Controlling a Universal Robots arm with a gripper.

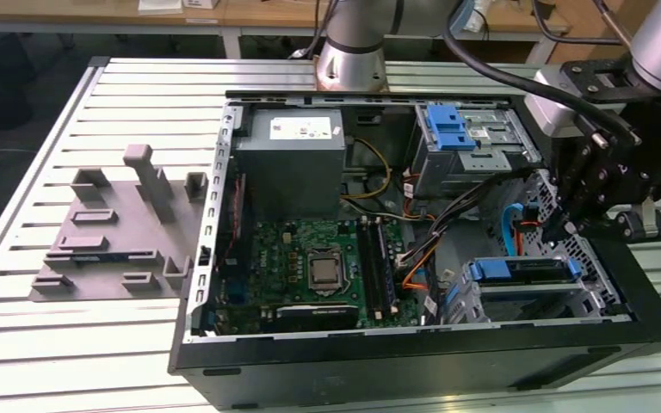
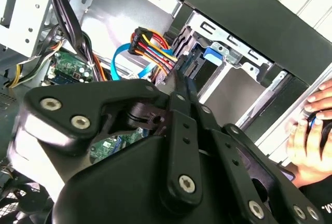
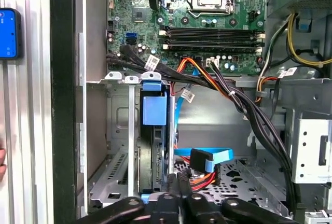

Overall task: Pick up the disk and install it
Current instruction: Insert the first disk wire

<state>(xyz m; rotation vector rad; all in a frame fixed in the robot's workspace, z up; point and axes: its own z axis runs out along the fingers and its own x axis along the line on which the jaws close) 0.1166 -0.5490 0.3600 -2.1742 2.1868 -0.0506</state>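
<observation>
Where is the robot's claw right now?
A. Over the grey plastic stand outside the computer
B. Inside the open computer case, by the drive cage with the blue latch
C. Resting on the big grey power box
B: the claw hangs inside the open computer case, just above the drive cage with the blue latch.

Exterior view: high, looks down over whole open computer case on slatted table. First wrist view: close inside case, faces motherboard across drive bay. Second wrist view: close behind gripper linkage, faces same bay. All share bay.
</observation>
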